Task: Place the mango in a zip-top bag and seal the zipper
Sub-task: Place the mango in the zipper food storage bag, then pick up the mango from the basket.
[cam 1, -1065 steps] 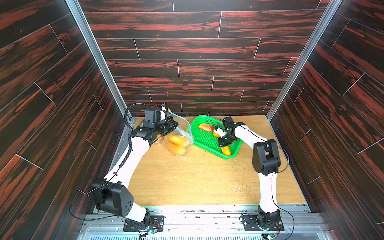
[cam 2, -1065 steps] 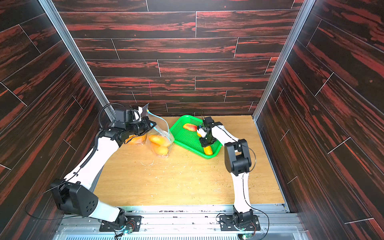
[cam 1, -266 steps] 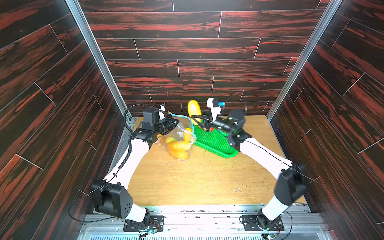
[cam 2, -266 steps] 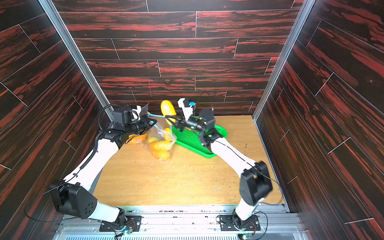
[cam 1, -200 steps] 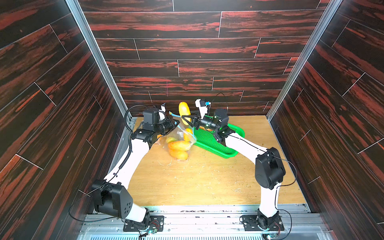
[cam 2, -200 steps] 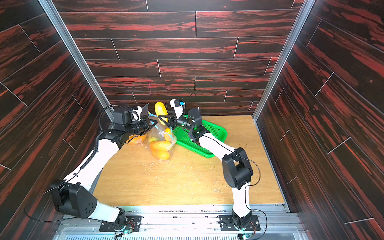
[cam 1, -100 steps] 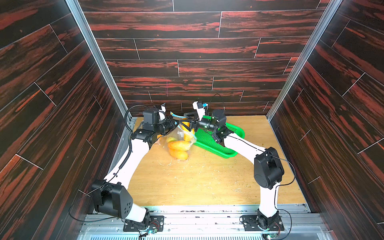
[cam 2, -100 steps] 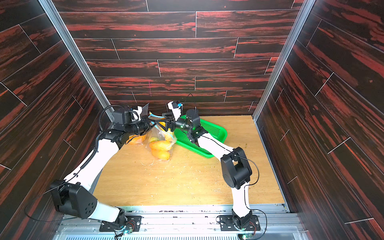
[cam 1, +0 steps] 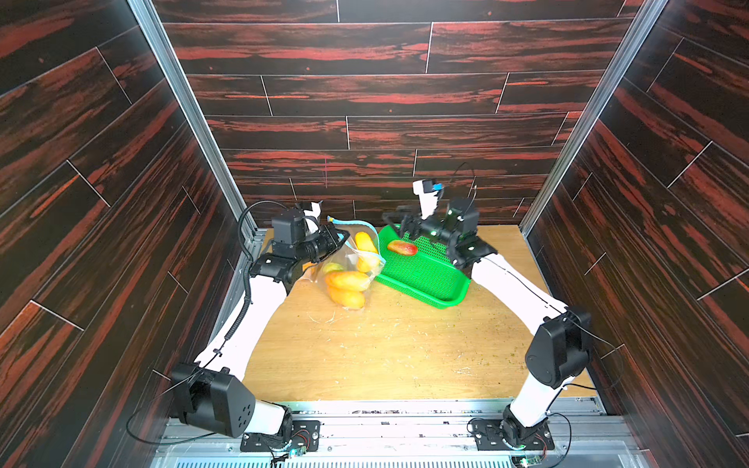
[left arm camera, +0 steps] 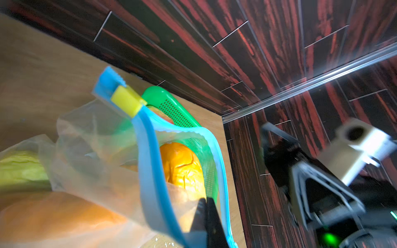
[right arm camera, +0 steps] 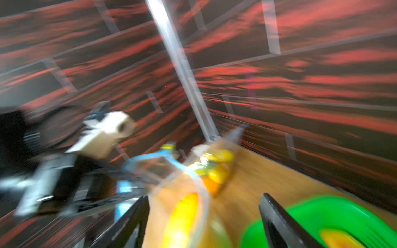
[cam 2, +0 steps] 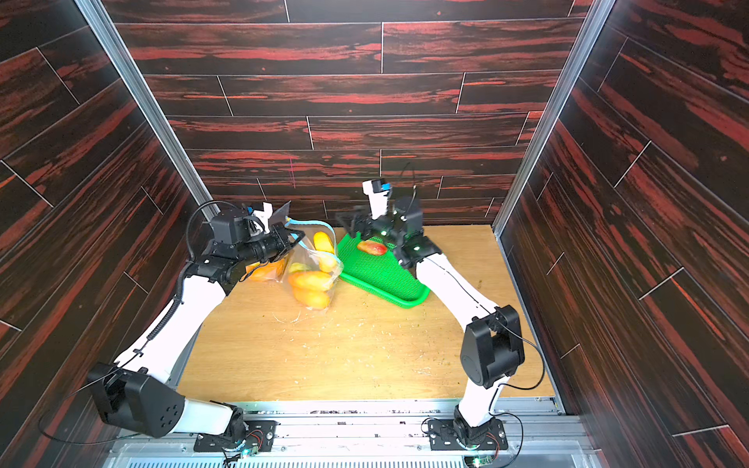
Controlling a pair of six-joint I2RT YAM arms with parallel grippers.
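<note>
Left pincer (left arm camera: 205, 206) pinches the zip-top bag (left arm camera: 96, 139) by its rim; right pincer (right arm camera: 204, 196) spread, its view blurred

Legible text check, all views: none found. The zip-top bag (cam 1: 345, 259) and its blue zipper strip show no readable print. The green tray (cam 1: 425, 277) carries no label, brand or number that can be made out. The right wrist view is motion-blurred, so nothing can be read there.
</note>
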